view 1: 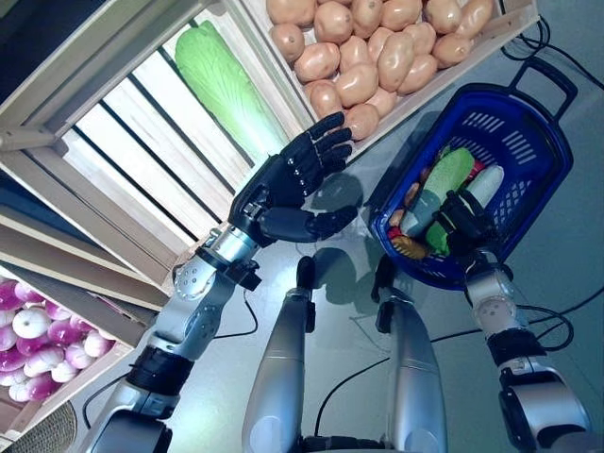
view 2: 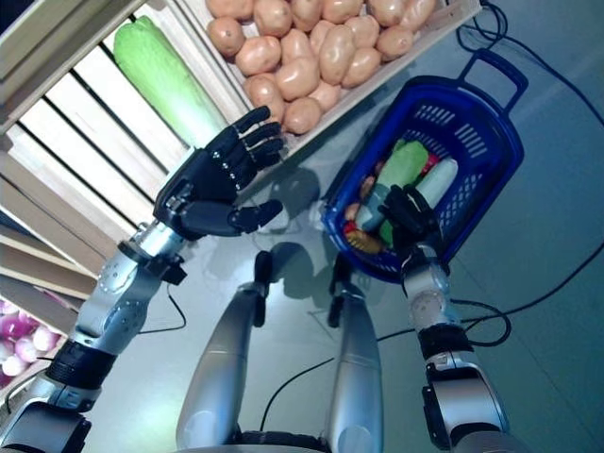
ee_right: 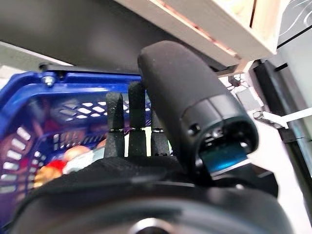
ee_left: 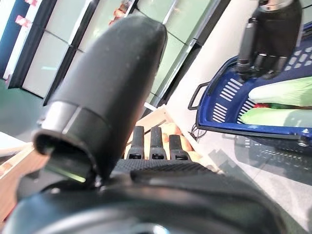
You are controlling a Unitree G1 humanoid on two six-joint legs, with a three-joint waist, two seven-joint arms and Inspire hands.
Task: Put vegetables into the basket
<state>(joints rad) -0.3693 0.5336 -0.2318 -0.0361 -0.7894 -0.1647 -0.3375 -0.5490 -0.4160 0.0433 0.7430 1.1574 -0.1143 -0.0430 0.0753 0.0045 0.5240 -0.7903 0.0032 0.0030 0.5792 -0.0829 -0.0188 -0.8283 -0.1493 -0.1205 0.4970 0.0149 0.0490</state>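
Robot hand (view 1: 294, 175), left, open near cabbage (view 1: 225, 80).

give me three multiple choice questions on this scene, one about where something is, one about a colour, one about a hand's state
1. Where does the long pale green cabbage lie?
A. in the basket
B. on the slatted wooden shelf
C. on the floor

2. What colour is the plastic shopping basket?
A. blue
B. red
C. grey

3. How is the left hand?
A. curled round a potato
B. open, holding nothing
C. gripping the basket

Answers:
1 B, the cabbage rests on the wooden slats beside the crate of brown potatoes.
2 A, its rim and mesh walls are blue.
3 B, its fingers are spread and straight near the shelf edge, with nothing in them.
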